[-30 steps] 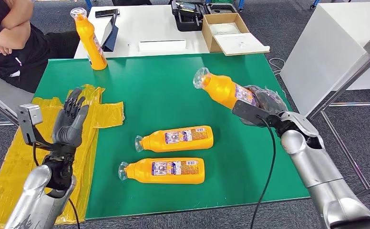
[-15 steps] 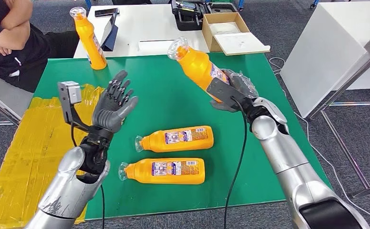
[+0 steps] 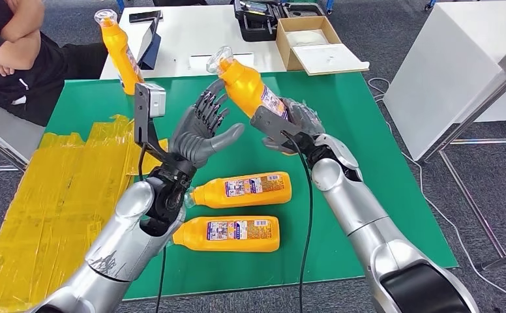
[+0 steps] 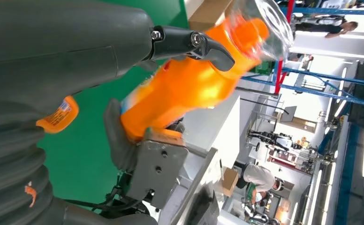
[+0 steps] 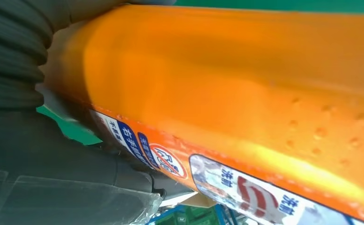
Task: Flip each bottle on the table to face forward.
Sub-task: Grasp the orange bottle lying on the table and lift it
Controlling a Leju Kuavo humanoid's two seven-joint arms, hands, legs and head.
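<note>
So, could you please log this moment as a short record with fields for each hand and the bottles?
right hand: grips the held bottle by its base, raised and tilted, cap toward the far side
left hand: raised beside the held bottle, fingers spread, holds nothing
lying bottles: near bottle and middle bottle flat on the green mat, caps pointing left
standing bottle: upright at the mat's far left corner

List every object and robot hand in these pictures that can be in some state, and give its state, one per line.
Held bottle: lifted off the table, tilted, clear cap up, gripped by the right hand.
Right hand: holds that bottle's lower body.
Left hand: raised beside the bottle, fingers spread, holding nothing.
Upper lying bottle: on its side, label up.
Lower lying bottle: on its side, label up.
Far bottle: standing upright.
Cardboard box: open.
</note>
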